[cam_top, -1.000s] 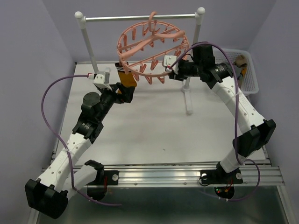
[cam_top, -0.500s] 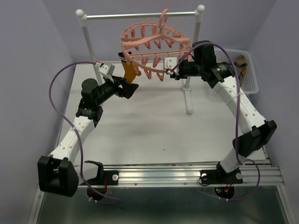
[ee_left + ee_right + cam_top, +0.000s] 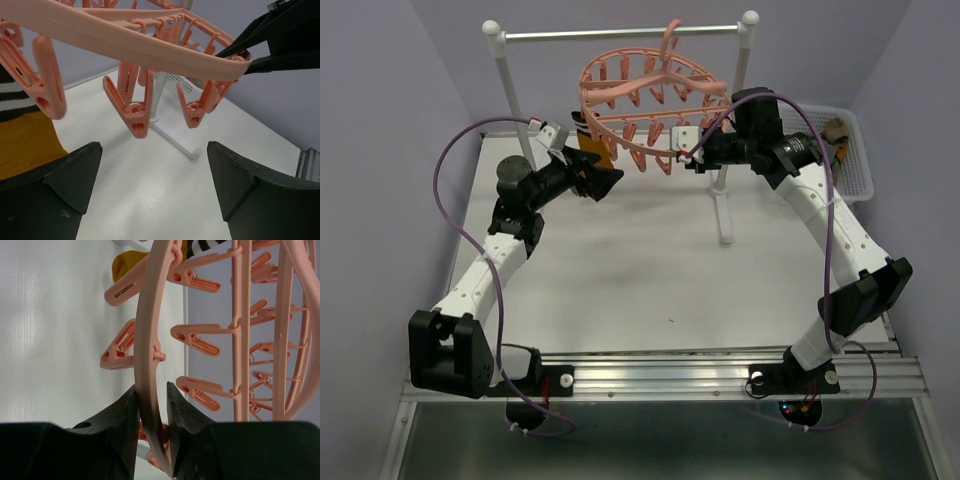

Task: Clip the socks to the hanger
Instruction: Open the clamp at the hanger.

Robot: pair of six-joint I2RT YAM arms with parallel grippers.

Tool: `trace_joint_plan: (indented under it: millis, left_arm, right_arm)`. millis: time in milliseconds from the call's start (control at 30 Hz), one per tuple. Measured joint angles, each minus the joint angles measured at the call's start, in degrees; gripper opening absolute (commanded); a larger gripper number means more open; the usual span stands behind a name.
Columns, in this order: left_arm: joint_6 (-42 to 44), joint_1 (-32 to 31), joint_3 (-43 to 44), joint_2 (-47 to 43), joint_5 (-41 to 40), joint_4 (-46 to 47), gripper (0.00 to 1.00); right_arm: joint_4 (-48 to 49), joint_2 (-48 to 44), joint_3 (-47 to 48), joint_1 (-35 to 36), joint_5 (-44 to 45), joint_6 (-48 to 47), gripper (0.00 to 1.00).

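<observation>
Salmon-pink plastic is being pinched by the right claw (image 3: 151, 412): the ring of the hanger (image 3: 645, 100), hanging by its hook from the rail (image 3: 620, 35) above the surface (image 3: 650, 270), is being gripped at its rim, apparently to stop it swinging. The left claw (image 3: 155, 175) is being held wide open and empty just beside the mustard sock (image 3: 25, 145), which is dangling from a clip at the ring's left side.

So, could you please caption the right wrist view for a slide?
Right end effector clamps the salmon-pink plastic round hanger by its rim.
</observation>
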Motion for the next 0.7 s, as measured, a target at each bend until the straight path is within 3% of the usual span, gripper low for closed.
trace_joint_plan:
  millis: [167, 333, 700]
  left_arm:
    - [-2.34, 0.00, 1.79, 2.93, -1.27, 2.25, 0.98]
    - [-4.48, 0.00, 3.45, 5.62, -2.40, 4.31, 0.88]
    - [-6.47, -0.07, 4.31, 6.43, -5.46, 7.61, 0.75]
  right_arm:
    - [-0.15, 0.00, 0.00, 0.00, 0.00, -0.26, 0.27]
    - [-0.31, 0.00, 0.00, 0.00, -0.02, -0.42, 0.27]
    - [-0.33, 0.00, 0.00, 0.00, 0.15, -0.42, 0.27]
